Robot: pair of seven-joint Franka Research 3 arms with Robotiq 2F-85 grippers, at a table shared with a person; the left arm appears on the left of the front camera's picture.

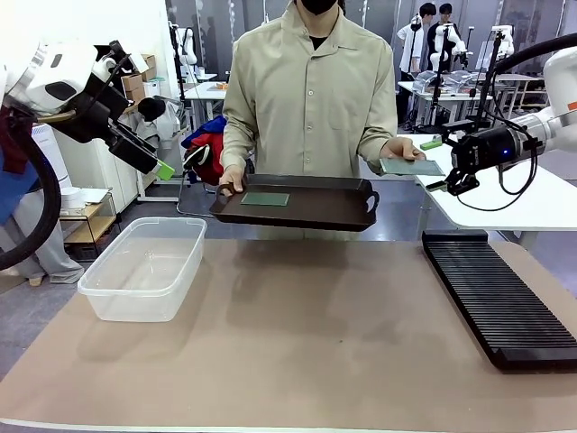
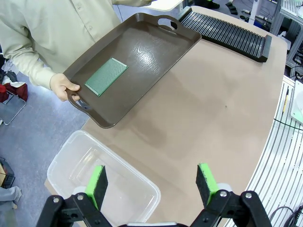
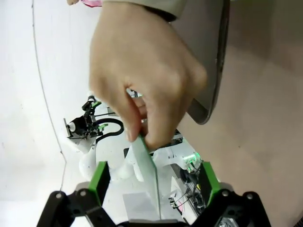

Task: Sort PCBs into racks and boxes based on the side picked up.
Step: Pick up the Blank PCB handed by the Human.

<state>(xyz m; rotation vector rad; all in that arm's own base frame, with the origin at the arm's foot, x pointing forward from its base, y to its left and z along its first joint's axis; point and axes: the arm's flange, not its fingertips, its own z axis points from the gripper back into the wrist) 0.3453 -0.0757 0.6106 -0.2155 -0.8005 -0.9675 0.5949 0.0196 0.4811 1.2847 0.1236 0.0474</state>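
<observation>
At the right of the front view, one PCB (image 1: 410, 167) is held out flat by a hand (image 1: 403, 149), in the air beyond the far end of the rack (image 1: 500, 298). In the right wrist view it is seen edge-on between the pads of the right claw (image 3: 154, 184), which is spread, with neither pad touching it. It is judged light, thin and stiff, with smooth faces, and is best pinched across those faces at the free end, away from the hand. A second PCB (image 1: 265, 198) lies flat on the tray (image 1: 361, 212), where its edges are hard to get under. Narrow rack slots will demand a square, edge-on entry. The left claw (image 2: 151, 184) is spread and empty over the box (image 2: 66, 165). Free room is offered by the middle of the surface (image 1: 297, 334).
</observation>
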